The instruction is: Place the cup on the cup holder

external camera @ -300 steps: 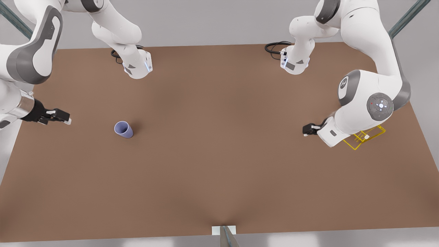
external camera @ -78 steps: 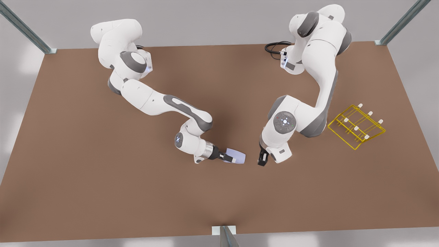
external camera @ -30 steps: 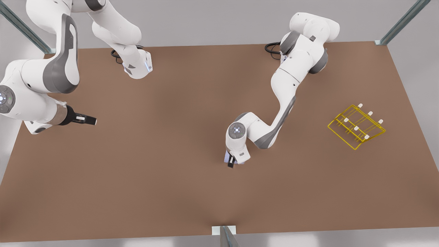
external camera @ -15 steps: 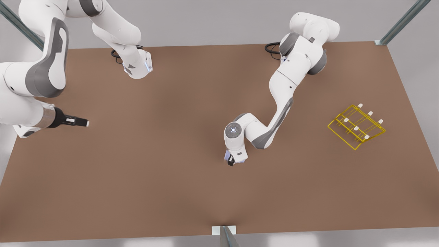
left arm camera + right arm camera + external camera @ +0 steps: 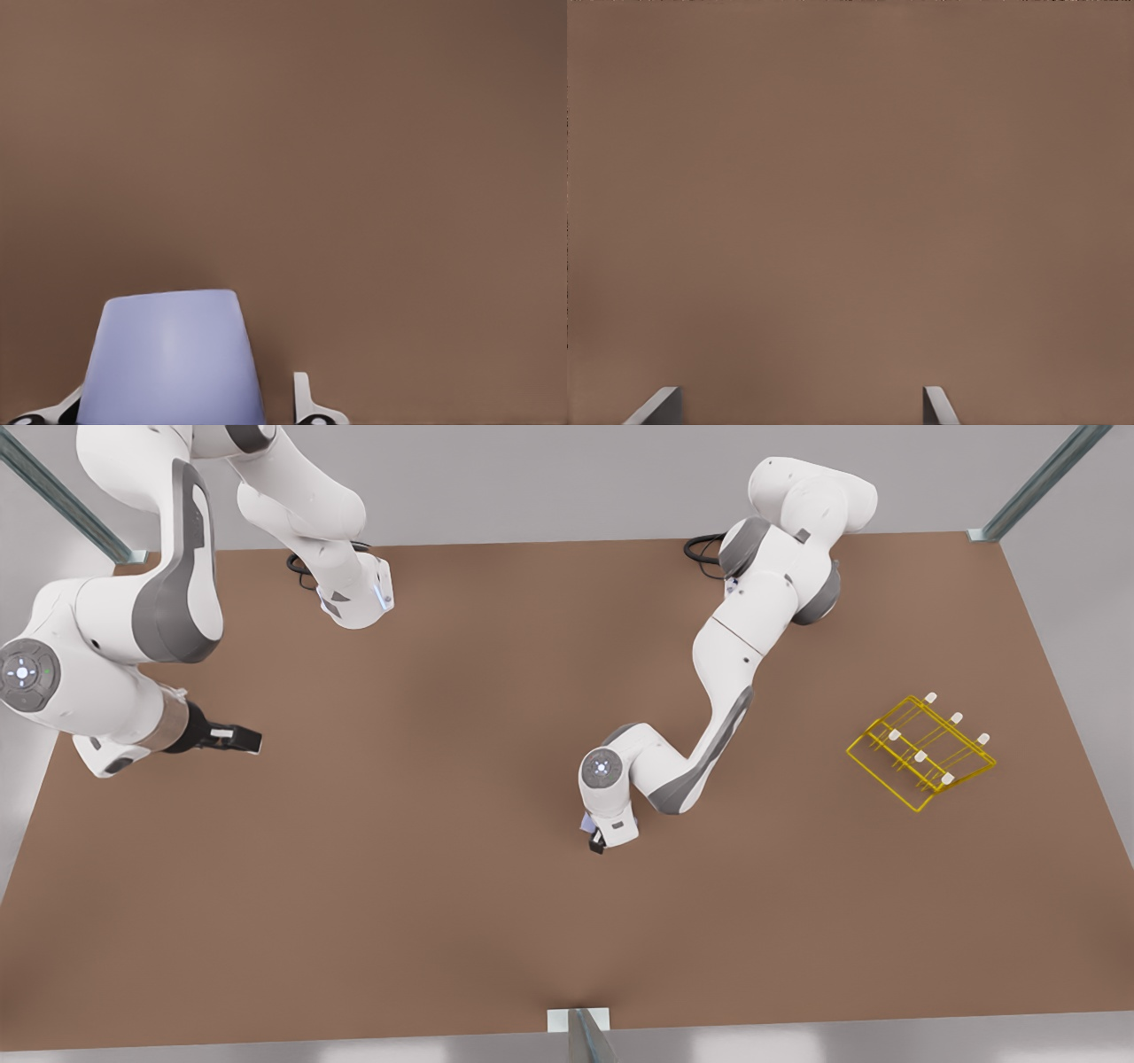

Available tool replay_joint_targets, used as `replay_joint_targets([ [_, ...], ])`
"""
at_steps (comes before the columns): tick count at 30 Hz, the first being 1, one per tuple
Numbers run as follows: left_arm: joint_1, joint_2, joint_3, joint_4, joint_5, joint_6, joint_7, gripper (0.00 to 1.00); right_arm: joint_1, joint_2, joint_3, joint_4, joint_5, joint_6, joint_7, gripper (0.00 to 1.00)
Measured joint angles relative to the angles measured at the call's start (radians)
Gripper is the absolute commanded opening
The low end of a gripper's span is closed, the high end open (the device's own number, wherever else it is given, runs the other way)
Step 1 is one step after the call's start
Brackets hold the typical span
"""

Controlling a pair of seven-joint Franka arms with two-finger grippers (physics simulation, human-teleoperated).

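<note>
Well apart from the cup holder (image 5: 921, 751), across the brown table (image 5: 443, 886), the right gripper (image 5: 232, 737) is waiting spread wide, while nearer it the left gripper (image 5: 595, 840) is straddling the cup (image 5: 173, 359), grip uncertain.

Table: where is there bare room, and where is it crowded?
Bare table between the right gripper and the left gripper, and along the near edge. Crowded at the cup by the left gripper and at the cup holder.
</note>
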Motion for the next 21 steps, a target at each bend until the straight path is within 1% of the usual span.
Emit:
replay_joint_targets([
  [2,0.001,0.000,-0.001,0.001,0.000,0.000,0.002,1.00,0.001,0.005,0.000,0.001,-0.001,0.007,0.004,1.00],
  [3,0.001,0.000,-0.001,0.001,0.000,-0.001,0.003,0.88,0.001,0.005,0.000,0.001,-0.002,0.009,0.006,1.00],
  [4,0.001,-0.001,-0.001,0.001,-0.001,-0.003,0.005,0.67,0.000,0.005,0.000,0.001,-0.003,0.011,0.008,1.00],
  [5,0.002,-0.001,-0.001,0.000,-0.003,-0.005,0.008,0.67,0.000,0.005,0.000,0.001,-0.004,0.012,0.010,1.00],
  [7,0.006,-0.003,-0.002,0.000,-0.007,-0.010,0.014,0.70,0.001,0.006,0.000,0.001,-0.005,0.016,0.013,1.00],
  [10,0.015,-0.026,-0.008,0.007,-0.028,-0.038,0.029,0.70,-0.001,0.007,0.000,0.007,-0.007,0.021,0.017,1.00],
  [14,0.040,-0.122,-0.023,0.013,-0.127,-0.098,0.052,0.71,-0.005,0.008,0.000,0.012,-0.007,0.023,0.022,1.00],
  [17,0.087,-0.175,-0.044,0.034,-0.200,-0.128,0.068,0.71,-0.003,0.010,0.000,0.012,-0.008,0.022,0.024,1.00],
  [21,0.099,-0.263,-0.048,0.043,-0.218,-0.163,0.084,0.71,-0.006,0.010,0.000,0.012,-0.008,0.022,0.027,1.00],
])
